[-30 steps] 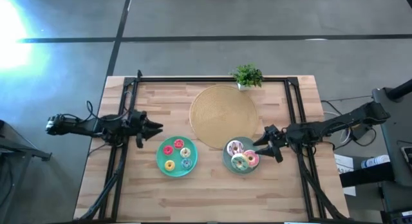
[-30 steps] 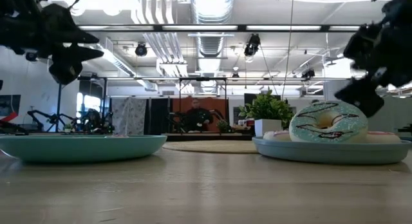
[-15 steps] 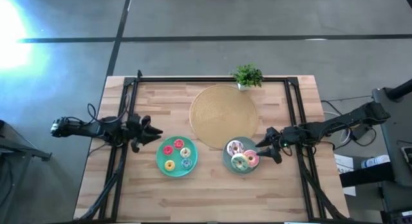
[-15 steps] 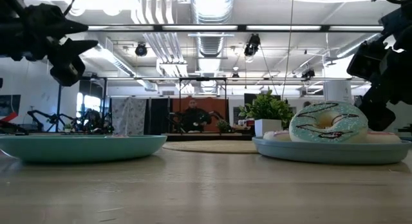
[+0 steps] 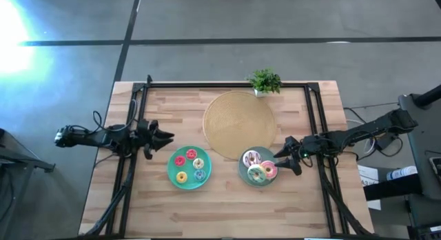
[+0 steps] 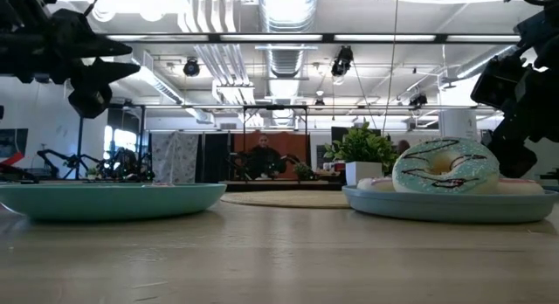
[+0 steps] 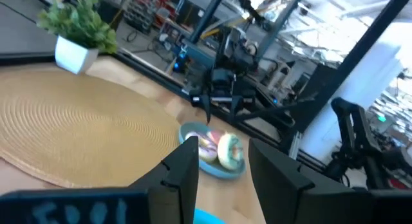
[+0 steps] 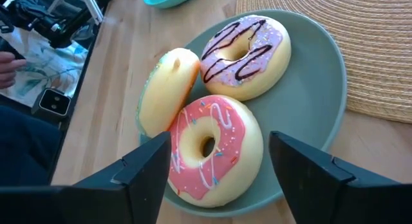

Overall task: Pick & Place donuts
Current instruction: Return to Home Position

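Three larger donuts lie on the grey-green plate (image 5: 242, 167): a pale pink one with dark drizzle (image 8: 246, 55), a pink sprinkled one (image 8: 212, 150), and a green-iced one (image 6: 445, 164) standing on edge, leaning on the others. Several tiny donuts (image 5: 189, 167) lie on the teal plate (image 5: 172, 172). My right gripper (image 5: 279, 161) hangs open just above the grey-green plate's right rim, its fingers either side of the pink sprinkled donut in the right wrist view (image 8: 222, 185). My left gripper (image 5: 165, 138) is open, in the air left of the teal plate.
A big round tan mat (image 5: 239, 123) lies behind the plates, with a small potted plant (image 5: 264, 81) at the far edge. Black rails (image 5: 227, 85) frame the tabletop. Bare wood stretches along the near edge (image 5: 220, 212). A person sits far back in the room (image 6: 265, 155).
My left gripper dipped and tipped a little, then came back level, staying open. My right gripper shifted slightly beside the grey-green plate, drawing off from the green-iced donut in the low view, then held still. The donuts have not moved.
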`<action>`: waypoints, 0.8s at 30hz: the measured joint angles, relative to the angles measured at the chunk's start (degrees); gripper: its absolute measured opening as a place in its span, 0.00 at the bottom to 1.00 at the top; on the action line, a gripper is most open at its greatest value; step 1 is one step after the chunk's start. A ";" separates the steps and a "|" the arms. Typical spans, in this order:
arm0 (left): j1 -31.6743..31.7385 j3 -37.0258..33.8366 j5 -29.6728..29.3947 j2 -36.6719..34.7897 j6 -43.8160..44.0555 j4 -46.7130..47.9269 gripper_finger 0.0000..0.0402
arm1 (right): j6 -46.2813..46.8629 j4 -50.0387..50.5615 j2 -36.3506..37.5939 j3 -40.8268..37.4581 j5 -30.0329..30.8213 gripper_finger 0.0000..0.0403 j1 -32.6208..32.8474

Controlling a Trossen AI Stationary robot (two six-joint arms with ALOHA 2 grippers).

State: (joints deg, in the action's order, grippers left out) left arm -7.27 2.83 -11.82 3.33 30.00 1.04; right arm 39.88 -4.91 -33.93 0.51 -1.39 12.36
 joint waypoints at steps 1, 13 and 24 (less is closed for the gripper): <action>0.04 0.14 -0.27 -0.02 0.00 -0.14 0.27 | 0.00 0.00 0.00 0.00 0.00 0.63 0.00; 0.53 -0.69 0.74 -3.32 0.60 0.92 0.27 | 0.02 -0.01 -0.02 0.00 -0.05 0.62 0.00; 9.25 -2.34 7.68 -3.32 -10.49 -2.10 0.27 | 0.00 -0.02 -0.02 0.00 -0.04 0.63 0.00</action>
State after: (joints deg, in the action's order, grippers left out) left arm 1.98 0.49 -4.14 0.01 19.51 -1.06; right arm 39.88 -4.93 -33.95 0.51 -1.43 12.36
